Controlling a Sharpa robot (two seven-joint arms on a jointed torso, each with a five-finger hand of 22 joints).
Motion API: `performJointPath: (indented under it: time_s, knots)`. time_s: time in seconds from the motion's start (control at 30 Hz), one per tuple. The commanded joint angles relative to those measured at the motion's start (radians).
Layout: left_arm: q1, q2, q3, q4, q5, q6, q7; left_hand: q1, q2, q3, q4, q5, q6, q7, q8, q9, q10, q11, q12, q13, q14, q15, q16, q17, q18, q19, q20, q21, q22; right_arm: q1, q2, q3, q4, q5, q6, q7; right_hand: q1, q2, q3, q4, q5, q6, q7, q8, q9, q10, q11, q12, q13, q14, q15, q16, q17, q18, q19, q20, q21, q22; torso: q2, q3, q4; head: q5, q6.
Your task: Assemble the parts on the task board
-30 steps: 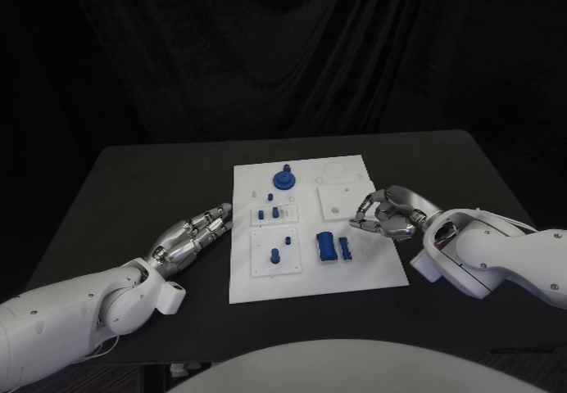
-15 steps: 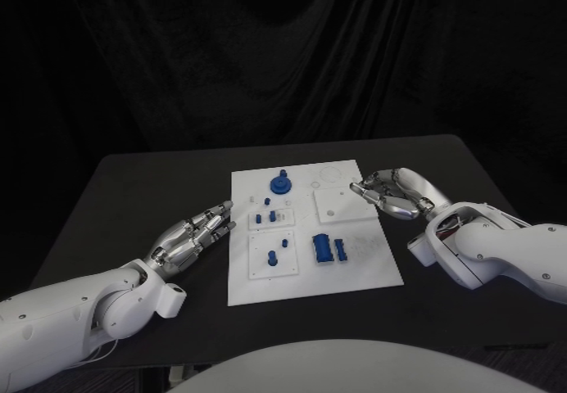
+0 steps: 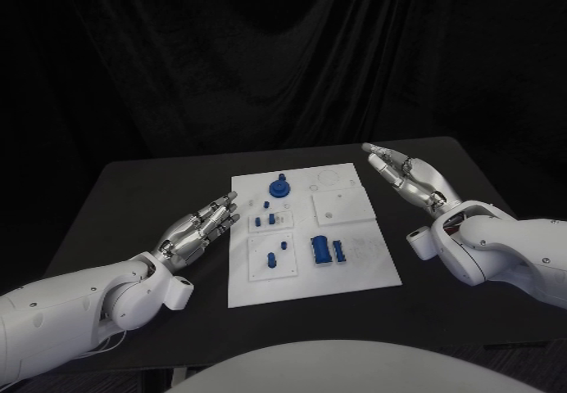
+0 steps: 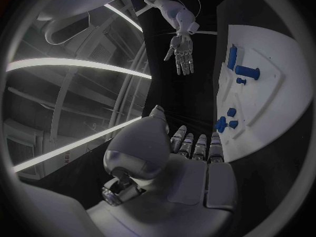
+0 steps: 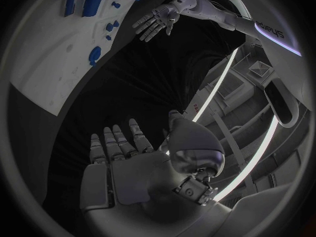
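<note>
Right now both hands are flat and empty, one on each side of the task board (image 3: 355, 270). Left hand (image 3: 203, 228) is raised above the table just beside the board's left edge, fingers straight and slightly apart, pointing up toward the far side of the black table (image 3: 130, 196), holding nothing. Right hand (image 3: 405, 182) sits near the board's far right corner, fingers spread and extended, palm open, nothing in it; from the head view it looks raised a bit off the table, though contact is hard to judge. Board lies in the middle of the table, long side running away from the robot. On it: round blue part (image 3: 280, 187) with a knob near the far left corner, small blue pegs (image 3: 269, 219) in the panel below it, one upright blue peg (image 3: 273, 259) in the near left panel with a smaller one above it, and two blue blocks (image 3: 328, 249) side by side in the near middle, the left one bigger. Plain white square panel (image 3: 342, 205) sits on the right side of the board, no blue pieces on it. Left wrist view shows the left hand's fingers (image 4: 197, 147) stretched flat toward the board edge and the right hand across it, fingers apart. Right wrist view shows the right hand's fingers (image 5: 118, 145) fanned open over dark table.
</note>
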Motion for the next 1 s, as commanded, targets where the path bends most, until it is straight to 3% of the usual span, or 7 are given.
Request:
performJointPath:
  time_s: [0.03,0.07,0.1,0.4,0.43,0.63,1.0]
  knots:
    - [0.003,0.005,0.006,0.004,0.004,-0.024,-0.003,-0.390,-0.084,0.079,-0.087,-0.084,-0.060,0.032,-0.019,-0.017,-0.005,0.061,-0.007,-0.003,0.001,-0.005,-0.004,-0.001,-0.042,-0.015,-0.050,-0.018,-0.037,-0.004,0.011,0.010,-0.005,0.016,-0.009,-0.003,-0.224,-0.102,0.076,-0.064,-0.117,-0.089,-0.003,-0.113,-0.003,-0.012,-0.055,-0.097,-0.111,-0.021,-0.049,-0.060,-0.004,-0.007,-0.004,-0.064,-0.004,-0.112,-0.001,-0.0024,0.0003,0.000,0.011]
    - [0.004,0.007,0.009,0.005,0.007,-0.035,-0.005,-0.411,-0.089,0.083,-0.091,-0.088,-0.064,0.032,-0.019,-0.017,-0.005,0.061,-0.007,-0.003,0.001,-0.005,-0.004,-0.001,-0.043,-0.015,-0.050,-0.018,-0.037,-0.006,0.017,0.014,-0.008,0.027,-0.011,-0.002,-0.262,-0.102,0.076,-0.074,-0.117,-0.104,-0.003,-0.113,-0.003,-0.012,-0.132,-0.113,-0.111,-0.021,-0.119,-0.070,-0.004,-0.007,-0.004,-0.075,-0.004,-0.112,-0.002,-0.0029,0.0000,0.001,0.017]
    - [0.006,0.009,0.012,0.007,0.009,-0.048,-0.007,-0.444,-0.096,0.090,-0.098,-0.095,-0.069,0.032,-0.019,-0.017,-0.005,0.061,-0.007,-0.003,0.001,-0.005,-0.004,-0.001,-0.054,-0.015,-0.050,-0.018,-0.037,-0.009,0.024,0.020,-0.012,0.040,-0.014,0.000,-0.306,-0.102,0.076,-0.151,-0.117,-0.122,-0.003,-0.113,-0.003,-0.012,-0.132,-0.133,-0.111,-0.021,-0.119,-0.144,-0.004,-0.007,-0.004,-0.153,-0.004,-0.112,-0.002,-0.0036,-0.0003,0.002,0.023]
    - [0.032,0.052,0.067,0.032,0.057,-0.269,-0.051,-0.679,-0.146,0.140,-0.148,-0.146,-0.104,0.032,-0.019,-0.017,-0.005,0.061,-0.007,-0.003,0.001,-0.005,-0.004,-0.001,-0.065,-0.015,-0.050,-0.018,-0.037,-0.050,0.142,0.111,-0.078,0.262,-0.061,0.035,-0.533,-0.102,0.076,-0.151,-0.117,-0.213,-0.003,-0.113,-0.003,-0.012,-0.132,-0.231,-0.111,-0.021,-0.119,-0.144,-0.004,-0.007,-0.004,-0.153,-0.004,-0.112,-0.013,-0.0147,-0.0058,0.018,0.134]
    - [0.036,0.057,0.075,0.035,0.064,-0.301,-0.057,-0.699,-0.150,0.144,-0.152,-0.150,-0.106,0.032,-0.019,-0.017,-0.005,0.061,-0.007,-0.003,0.001,-0.005,-0.004,-0.001,-0.139,-0.015,-0.050,-0.018,-0.037,-0.055,0.158,0.124,-0.087,0.293,-0.068,0.040,-0.533,-0.102,0.076,-0.151,-0.117,-0.213,-0.003,-0.113,-0.003,-0.012,-0.132,-0.231,-0.111,-0.021,-0.119,-0.144,-0.004,-0.007,-0.004,-0.153,-0.004,-0.112,-0.015,-0.0163,-0.0066,0.020,0.150]
    - [0.061,0.097,0.127,0.059,0.108,-0.507,-0.097,-0.811,-0.174,0.168,-0.176,-0.174,-0.186,0.032,-0.019,-0.017,-0.005,0.061,-0.007,-0.003,0.001,-0.005,-0.004,-0.001,-0.139,-0.015,-0.050,-0.018,-0.037,-0.089,0.255,0.198,-0.141,0.475,-0.107,0.068,-0.533,-0.102,0.076,-0.151,-0.117,-0.213,-0.003,-0.113,-0.003,-0.012,-0.132,-0.231,-0.111,-0.021,-0.119,-0.144,-0.004,-0.007,-0.004,-0.153,-0.004,-0.112,-0.023,-0.0244,-0.0105,0.032,0.230]
    - [0.096,0.153,0.200,0.092,0.171,-0.801,-0.155,-0.952,-0.257,0.240,-0.266,-0.255,-0.186,0.032,-0.019,-0.017,-0.005,0.061,-0.007,-0.003,0.001,-0.005,-0.004,-0.001,-0.139,-0.015,-0.050,-0.018,-0.037,-0.111,0.318,0.247,-0.176,0.593,-0.132,0.086,-0.533,-0.102,0.076,-0.151,-0.117,-0.213,-0.003,-0.113,-0.003,-0.012,-0.132,-0.231,-0.111,-0.021,-0.119,-0.144,-0.004,-0.007,-0.004,-0.153,-0.004,-0.112,-0.027,-0.0286,-0.0126,0.038,0.272]
